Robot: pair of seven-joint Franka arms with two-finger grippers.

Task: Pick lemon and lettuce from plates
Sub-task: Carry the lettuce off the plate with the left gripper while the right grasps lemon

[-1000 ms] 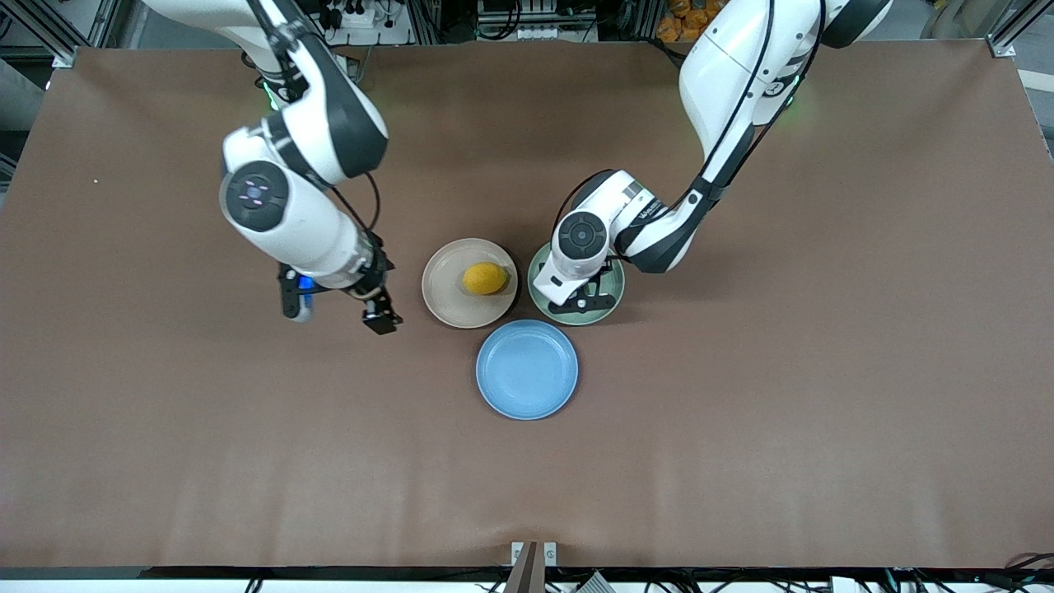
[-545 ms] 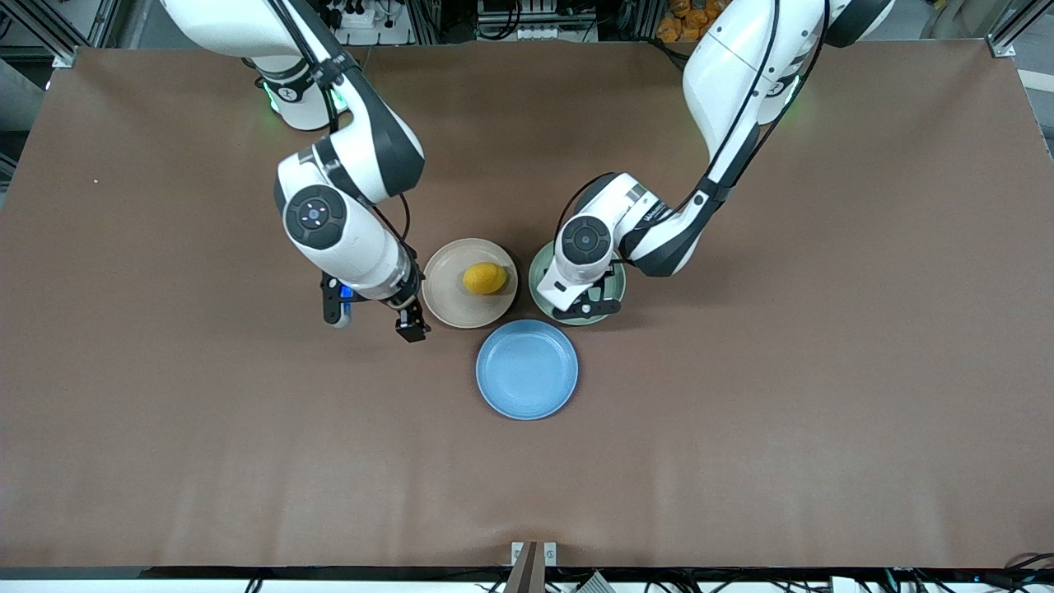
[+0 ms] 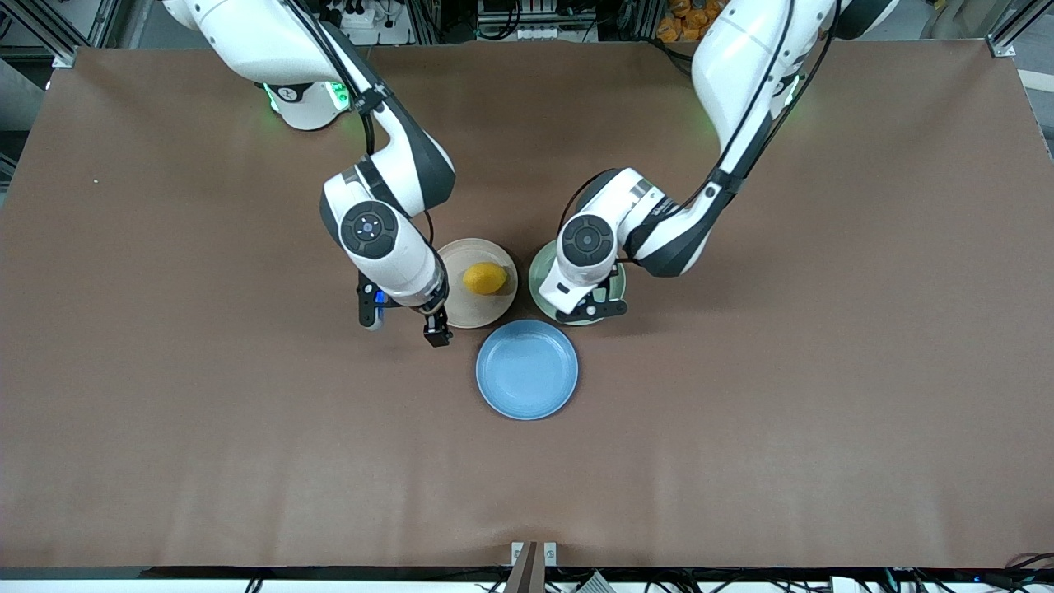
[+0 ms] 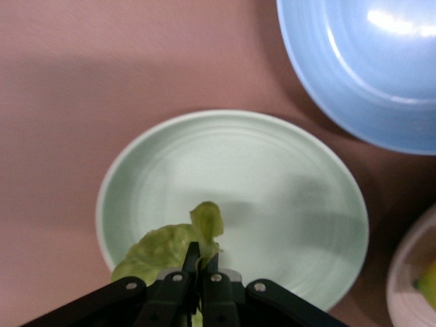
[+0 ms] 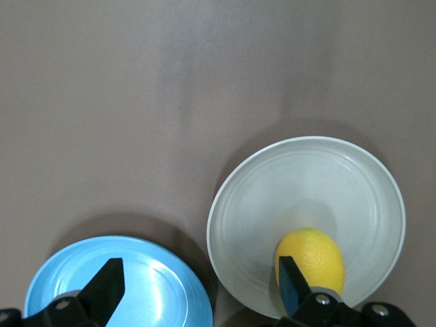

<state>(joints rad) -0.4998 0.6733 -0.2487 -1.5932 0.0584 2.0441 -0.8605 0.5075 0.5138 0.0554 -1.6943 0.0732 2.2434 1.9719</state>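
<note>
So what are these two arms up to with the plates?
They are picking food off two plates. The left tool is shut on the lettuce, holding it above the mint green plate. The right tool is open above the edge of the beige plate, near the lemon that lies on it. A blue plate sits nearer the front camera.

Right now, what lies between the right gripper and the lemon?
Only empty air separates the open right gripper from the lemon, per the right wrist view.
</note>
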